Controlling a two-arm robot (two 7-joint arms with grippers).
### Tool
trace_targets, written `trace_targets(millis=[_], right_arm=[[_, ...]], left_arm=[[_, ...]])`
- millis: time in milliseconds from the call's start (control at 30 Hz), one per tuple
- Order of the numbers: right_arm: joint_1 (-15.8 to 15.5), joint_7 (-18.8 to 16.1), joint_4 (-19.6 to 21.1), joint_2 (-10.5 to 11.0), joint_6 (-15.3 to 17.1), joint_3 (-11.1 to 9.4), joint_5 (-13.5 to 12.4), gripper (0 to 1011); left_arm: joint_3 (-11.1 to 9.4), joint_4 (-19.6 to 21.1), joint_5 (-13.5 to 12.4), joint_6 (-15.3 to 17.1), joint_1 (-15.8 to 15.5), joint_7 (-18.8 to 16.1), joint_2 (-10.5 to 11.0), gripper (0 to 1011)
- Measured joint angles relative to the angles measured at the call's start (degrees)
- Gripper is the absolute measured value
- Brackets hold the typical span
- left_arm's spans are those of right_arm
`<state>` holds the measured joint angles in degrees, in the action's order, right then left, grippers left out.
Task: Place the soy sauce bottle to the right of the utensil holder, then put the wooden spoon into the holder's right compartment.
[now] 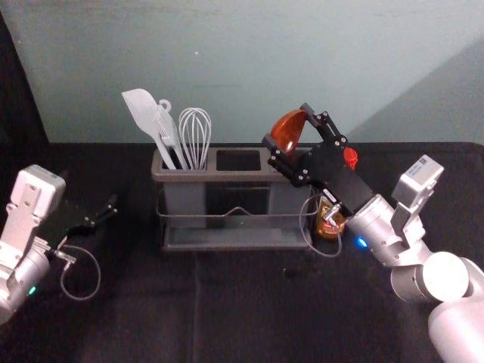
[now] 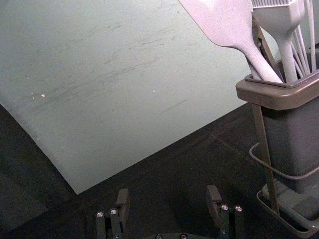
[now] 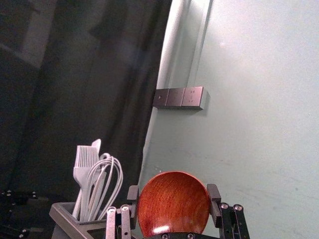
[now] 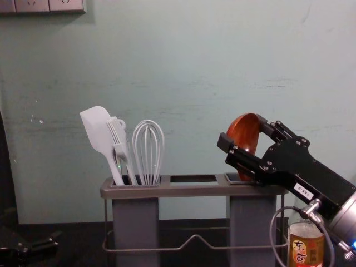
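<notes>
Evidently, spoon [image 4: 243,134]: bowl up, its handle already down inside the right compartment [image 4: 250,217].
Right gripper [image 1: 287,125]: above the holder's right end, closed around the bowl with a finger on either side, likely to leave the handle free.
Bottle [image 4: 307,253]: upright on the table [image 1: 197,318], just beside the holder's right end, where the task wants it.
Holder [image 4: 194,190]: along the table's far edge, openings up.
Whisk [image 4: 148,150] and spatula [image 4: 97,130]: heads up in the left compartment, leaving the right for the spoon.
Left gripper [image 2: 168,191]: parked by the table's left edge, wide and empty.
Next: probably lower, then release.
</notes>
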<state>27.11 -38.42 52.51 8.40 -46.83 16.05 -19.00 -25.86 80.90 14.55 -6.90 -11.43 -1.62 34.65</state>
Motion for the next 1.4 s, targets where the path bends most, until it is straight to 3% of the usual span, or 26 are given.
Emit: trace_targets(millis=[267, 433, 567, 767, 800, 833, 1100, 1167, 1200, 1267, 1300, 1400], right_arm=[[0.2, -0.7, -0.8, -0.3, -0.4, -0.2, -0.2, 841], [0.2, -0.8, -1.0, -0.5, -0.6, -0.4, -0.3, 966], [-0.3, -0.4, -0.1, -0.5, -0.6, -0.6, -0.1, 1002], [-4.5, 1.9, 11.2, 1.3, -0.5, -1.3, 1.7, 1002], [-4.5, 1.9, 11.2, 1.3, -0.5, -1.3, 1.7, 1002], [-5.8, 2.3, 14.9, 2.0, -0.4, -1.7, 1.6, 1002], [-8.8, 2.6, 22.5, 3.7, -0.1, -2.6, 0.5, 1002], [-10.4, 2.9, 26.0, 4.6, 0.0, -3.1, 0.6, 1002], [-10.8, 3.2, 26.7, 4.7, 0.1, -3.2, 1.1, 1002], [-12.3, 5.4, 29.7, 5.2, 1.7, -4.2, 4.8, 1002], [-13.4, 7.5, 31.8, 5.4, 3.5, -5.0, 7.8, 1002], [-15.2, 11.2, 35.0, 5.7, 7.4, -6.6, 12.4, 1002]], left_arm=[[0.0, 0.0, 0.0, 0.0, 0.0, 0.0, 0.0, 1012], [0.0, 0.0, 0.0, 0.0, 0.0, 0.0, 0.0, 1011], [0.0, 0.0, 0.0, 0.0, 0.0, 0.0, 0.0, 1011], [0.0, 0.0, 0.0, 0.0, 0.0, 0.0, 0.0, 1012], [0.0, 0.0, 0.0, 0.0, 0.0, 0.0, 0.0, 1011], [0.0, 0.0, 0.0, 0.0, 0.0, 0.0, 0.0, 1011], [0.0, 0.0, 0.0, 0.0, 0.0, 0.0, 0.0, 1011], [0.0, 0.0, 0.0, 0.0, 0.0, 0.0, 0.0, 1011], [0.0, 0.0, 0.0, 0.0, 0.0, 0.0, 0.0, 1011], [0.0, 0.0, 0.0, 0.0, 0.0, 0.0, 0.0, 1012], [0.0, 0.0, 0.0, 0.0, 0.0, 0.0, 0.0, 1011], [0.0, 0.0, 0.0, 0.0, 0.0, 0.0, 0.0, 1011]])
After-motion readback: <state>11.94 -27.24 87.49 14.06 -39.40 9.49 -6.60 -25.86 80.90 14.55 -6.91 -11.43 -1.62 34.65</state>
